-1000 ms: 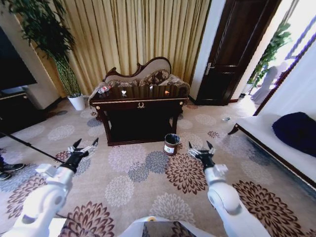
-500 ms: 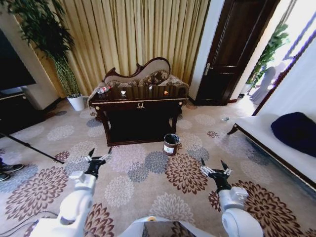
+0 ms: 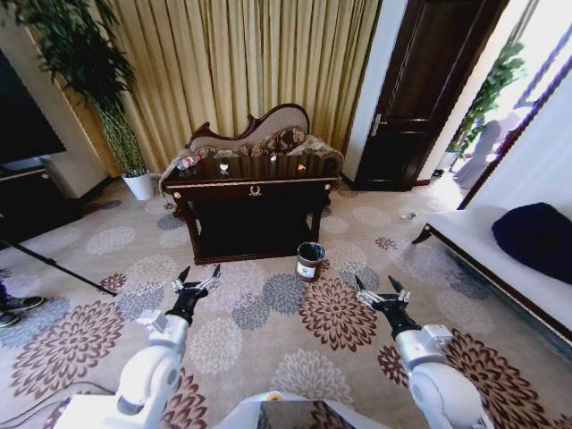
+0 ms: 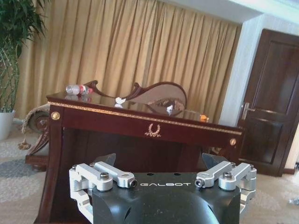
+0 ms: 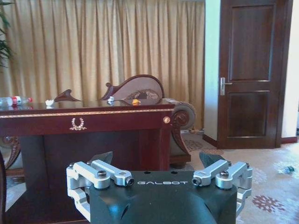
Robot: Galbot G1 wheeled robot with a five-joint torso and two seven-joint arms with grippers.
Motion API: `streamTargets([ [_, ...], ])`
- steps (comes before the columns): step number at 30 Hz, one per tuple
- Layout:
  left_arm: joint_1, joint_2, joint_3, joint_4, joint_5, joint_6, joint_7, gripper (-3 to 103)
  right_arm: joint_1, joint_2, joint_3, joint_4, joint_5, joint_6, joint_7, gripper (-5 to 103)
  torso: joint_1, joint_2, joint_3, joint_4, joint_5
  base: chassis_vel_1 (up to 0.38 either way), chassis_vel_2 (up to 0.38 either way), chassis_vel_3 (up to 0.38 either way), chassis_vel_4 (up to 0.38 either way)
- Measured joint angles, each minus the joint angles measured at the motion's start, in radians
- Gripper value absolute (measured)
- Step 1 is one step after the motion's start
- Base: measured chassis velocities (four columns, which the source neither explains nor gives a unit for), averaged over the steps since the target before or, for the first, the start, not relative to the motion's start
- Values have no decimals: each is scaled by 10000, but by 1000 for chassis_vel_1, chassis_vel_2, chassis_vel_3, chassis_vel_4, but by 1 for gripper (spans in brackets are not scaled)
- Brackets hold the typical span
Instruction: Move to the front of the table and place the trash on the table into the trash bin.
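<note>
Beside the table, head view adds trash bin.

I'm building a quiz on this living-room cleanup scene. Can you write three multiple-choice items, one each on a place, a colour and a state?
1. Where does the trash bin stand?
A. On the table
B. On the carpet by the table's right front leg
C. Behind the sofa

2. What colour is the cap of the bottle?
A. Red
B. Blue
C. Green

3. How are the left gripper and right gripper?
A. Both open and empty
B. Both shut on trash
C. One holds the bottle

Answers: 1 B, the head view shows it on the floor there. 2 A, the left wrist view shows a red cap. 3 A, their fingers are spread over bare carpet.
</note>
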Motion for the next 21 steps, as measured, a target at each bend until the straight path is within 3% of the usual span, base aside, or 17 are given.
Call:
streamTargets([
  [5,319,122,-7,-408,-163,373,-563,100,-9,14,-259,0,76,-69,625,100,0,0,0,1,-3,0,0,0,0],
  [12,490,438,42,-511,-288,373,-1165,100,-186,-36,-584,288,498,-271,1772,100,0,0,0,1,-3,0,0,0,0],
  [17,460,777,-81,-375,-404,46,-1444,100,-143,-3,-320,-336,-97,508,1484,100,0,0,0,1,-2,0,0,0,0],
  [21,222,1028,-591,64,-633,-227,-1142,100,-214,-236,59,-758,-132,983,1059,100,0,0,0,1,0,0,0,0,0],
])
